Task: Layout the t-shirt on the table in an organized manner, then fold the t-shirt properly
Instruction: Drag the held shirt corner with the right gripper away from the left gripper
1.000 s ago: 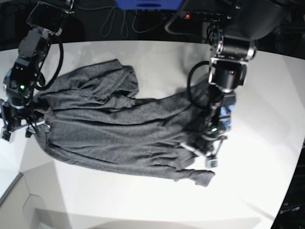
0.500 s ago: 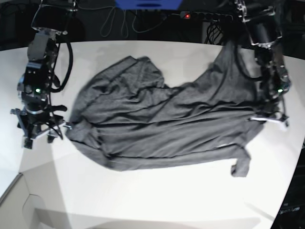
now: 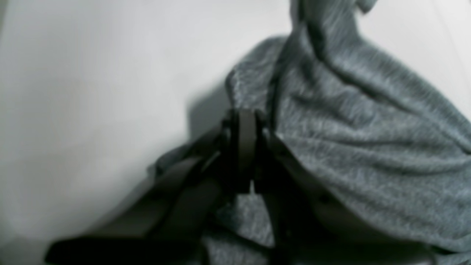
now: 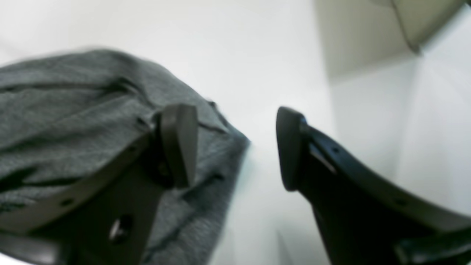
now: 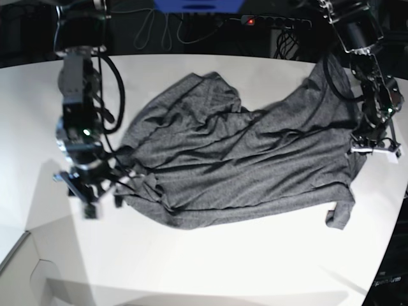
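The dark grey t-shirt (image 5: 242,159) lies spread and wrinkled across the middle of the white table (image 5: 210,268). One corner (image 5: 338,217) hangs toward the front right. My left gripper (image 5: 373,150) is at the shirt's right edge and shut on it. The left wrist view shows its fingers (image 3: 243,147) pinched together on a fold of the t-shirt (image 3: 368,154). My right gripper (image 5: 102,197) stands open at the shirt's left edge. In the right wrist view one finger (image 4: 180,143) is over the t-shirt (image 4: 73,121) and the other (image 4: 290,147) over bare table, with nothing gripped.
A pale box or panel (image 5: 25,268) sits at the front left corner, also seen as a box corner (image 4: 404,22) in the right wrist view. Cables and a power strip (image 5: 274,22) run behind the table's far edge. The table's curved edge (image 5: 398,210) is close to the left gripper.
The left arm has swung from the table's middle to the far right, dragging the shirt along with it. The right arm has moved right and toward the front, to the shirt's left edge.
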Motion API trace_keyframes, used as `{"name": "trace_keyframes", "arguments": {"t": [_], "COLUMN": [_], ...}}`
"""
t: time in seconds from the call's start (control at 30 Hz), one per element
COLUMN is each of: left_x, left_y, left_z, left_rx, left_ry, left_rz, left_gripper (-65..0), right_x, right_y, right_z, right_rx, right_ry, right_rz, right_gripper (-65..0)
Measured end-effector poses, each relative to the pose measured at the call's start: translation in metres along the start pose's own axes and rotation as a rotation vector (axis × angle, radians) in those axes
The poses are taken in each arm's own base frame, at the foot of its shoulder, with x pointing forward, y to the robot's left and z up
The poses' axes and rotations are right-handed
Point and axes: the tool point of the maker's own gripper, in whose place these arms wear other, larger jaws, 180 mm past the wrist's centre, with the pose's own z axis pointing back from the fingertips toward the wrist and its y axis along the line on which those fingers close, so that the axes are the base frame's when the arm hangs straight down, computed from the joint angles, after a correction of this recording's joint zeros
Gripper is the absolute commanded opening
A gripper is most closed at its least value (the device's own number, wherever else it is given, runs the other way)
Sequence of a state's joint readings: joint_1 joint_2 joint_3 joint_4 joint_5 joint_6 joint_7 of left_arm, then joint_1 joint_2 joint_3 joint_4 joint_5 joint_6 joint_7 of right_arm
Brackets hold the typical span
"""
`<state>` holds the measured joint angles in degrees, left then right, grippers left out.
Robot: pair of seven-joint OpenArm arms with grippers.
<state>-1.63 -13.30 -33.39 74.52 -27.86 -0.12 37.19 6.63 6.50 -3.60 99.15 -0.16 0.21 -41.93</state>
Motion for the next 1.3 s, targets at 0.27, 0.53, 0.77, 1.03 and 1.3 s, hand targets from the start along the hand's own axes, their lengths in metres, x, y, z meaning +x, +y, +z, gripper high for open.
{"name": "trace_keyframes", "arguments": {"t": [0.27, 0.53, 0.77, 1.03, 1.3], "left_x": [-0.006, -0.007, -0.007, -0.01, -0.011], "left_y": [0.007, 0.006, 0.006, 0.011, 0.011], "left_z": [0.002, 0.002, 0.002, 0.003, 0.003], "left_rx": [0.013, 0.013, 0.013, 0.021, 0.023], "left_ry": [0.009, 0.013, 0.013, 0.015, 0.017], "left_rz": [-0.007, -0.006, -0.006, -0.009, -0.011], "left_gripper": [-64.5, -64.9, -64.9, -64.9, -64.9], "right_x": [-0.006, -0.021, -0.028, -0.04, -0.024], "right_y": [0.048, 0.071, 0.053, 0.04, 0.035], "right_z": [-0.055, -0.091, -0.119, -0.135, -0.138], "right_rx": [0.1, 0.147, 0.115, 0.088, 0.076], "right_ry": [0.101, 0.078, 0.082, 0.146, 0.126], "right_rz": [0.119, 0.215, 0.225, 0.23, 0.229], "right_gripper": [-22.7, -21.0, -24.4, -55.2, -65.0]}}
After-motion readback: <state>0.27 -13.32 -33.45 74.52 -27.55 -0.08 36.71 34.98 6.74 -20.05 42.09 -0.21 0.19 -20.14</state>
